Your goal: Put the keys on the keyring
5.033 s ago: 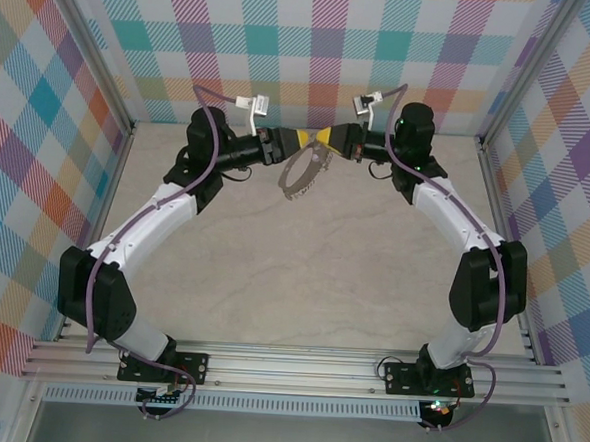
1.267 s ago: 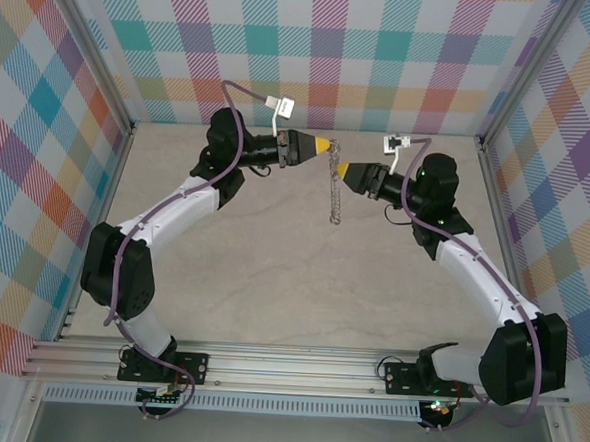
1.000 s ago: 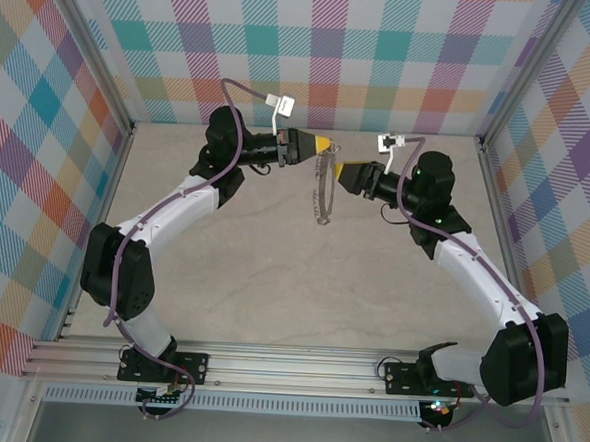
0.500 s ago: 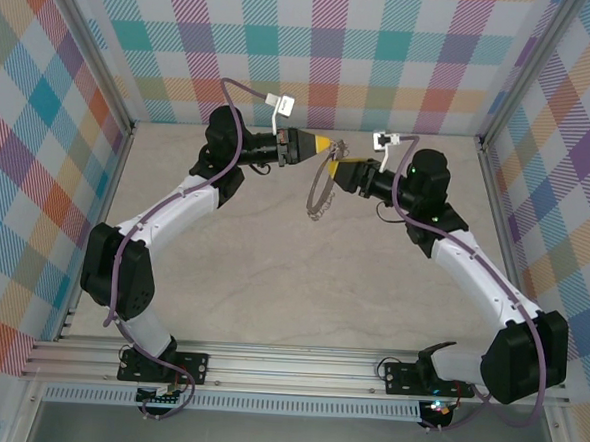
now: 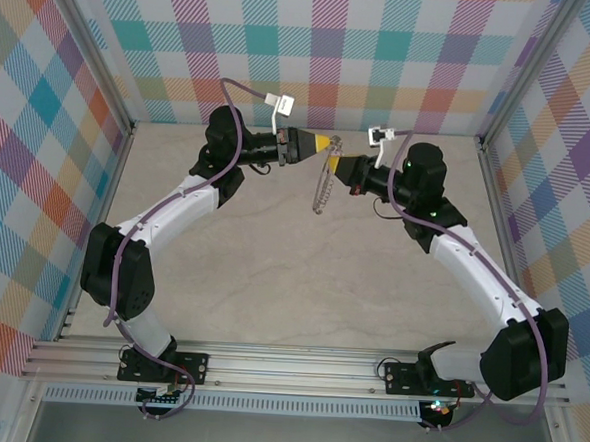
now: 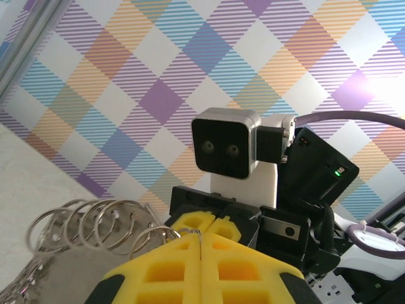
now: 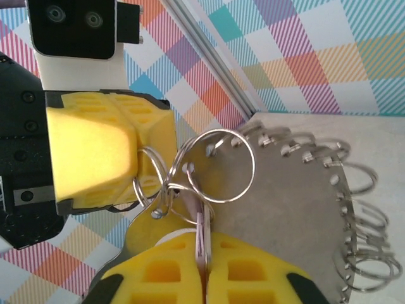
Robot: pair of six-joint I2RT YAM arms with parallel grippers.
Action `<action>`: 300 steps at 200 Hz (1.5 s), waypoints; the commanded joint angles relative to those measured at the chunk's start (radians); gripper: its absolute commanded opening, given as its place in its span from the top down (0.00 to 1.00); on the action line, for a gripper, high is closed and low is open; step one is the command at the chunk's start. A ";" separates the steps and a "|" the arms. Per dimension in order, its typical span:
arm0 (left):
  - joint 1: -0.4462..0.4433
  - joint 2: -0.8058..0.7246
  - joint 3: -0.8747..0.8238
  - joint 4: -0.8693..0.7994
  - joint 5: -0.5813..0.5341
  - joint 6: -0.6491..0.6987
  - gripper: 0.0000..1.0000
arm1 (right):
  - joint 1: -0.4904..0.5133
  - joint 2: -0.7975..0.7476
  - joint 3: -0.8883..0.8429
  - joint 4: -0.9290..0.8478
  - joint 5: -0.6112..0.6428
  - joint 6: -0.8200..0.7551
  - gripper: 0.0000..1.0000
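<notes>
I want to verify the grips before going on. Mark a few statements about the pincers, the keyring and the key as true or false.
1. The left pincer is shut on a loop of the keyring. True.
2. The keyring lies flat. False: it hangs in the air above the table, between the pincers.
3. The right pincer stands wide open. False: it is shut, with what looks like the thin lilac key edge-on between its fingers.
4. Both pincers meet near the back wall. True.
</notes>
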 commanded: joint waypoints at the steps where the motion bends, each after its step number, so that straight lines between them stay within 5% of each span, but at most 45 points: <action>1: 0.005 -0.053 0.001 0.056 -0.042 0.004 1.00 | 0.018 -0.036 -0.005 -0.028 0.013 -0.022 1.00; 130: -0.006 -0.059 -0.050 0.093 -0.123 -0.016 1.00 | 0.131 0.038 0.063 -0.094 0.032 -0.054 1.00; 143: -0.005 -0.060 -0.051 0.093 -0.124 -0.014 1.00 | 0.131 0.012 0.042 -0.101 0.054 -0.060 0.78; 152: -0.005 -0.060 -0.052 0.092 -0.124 -0.015 1.00 | 0.130 -0.013 0.025 -0.108 0.070 -0.069 0.73; 173: -0.006 -0.059 -0.054 0.095 -0.125 -0.013 1.00 | 0.126 -0.066 -0.011 -0.146 0.120 -0.094 0.79; 189: -0.006 -0.060 -0.063 0.095 -0.131 -0.008 1.00 | 0.113 -0.084 -0.030 -0.167 0.144 -0.100 0.97; 217: 0.003 -0.088 -0.103 0.093 -0.165 -0.006 1.00 | 0.081 -0.084 -0.088 -0.151 0.170 -0.042 0.97; 244: 0.022 -0.149 -0.182 0.027 -0.274 0.007 1.00 | 0.057 -0.051 -0.131 -0.193 0.213 0.005 0.79; 265: 0.026 -0.192 -0.248 -0.042 -0.345 0.033 0.99 | 0.057 -0.025 -0.155 -0.270 0.243 0.051 0.51; 282: 0.027 -0.219 -0.295 -0.074 -0.368 0.041 0.84 | 0.057 -0.017 -0.206 -0.306 0.250 0.110 0.35; 300: 0.027 -0.246 -0.345 -0.085 -0.374 0.039 0.71 | 0.066 -0.020 -0.272 -0.338 0.242 0.171 0.30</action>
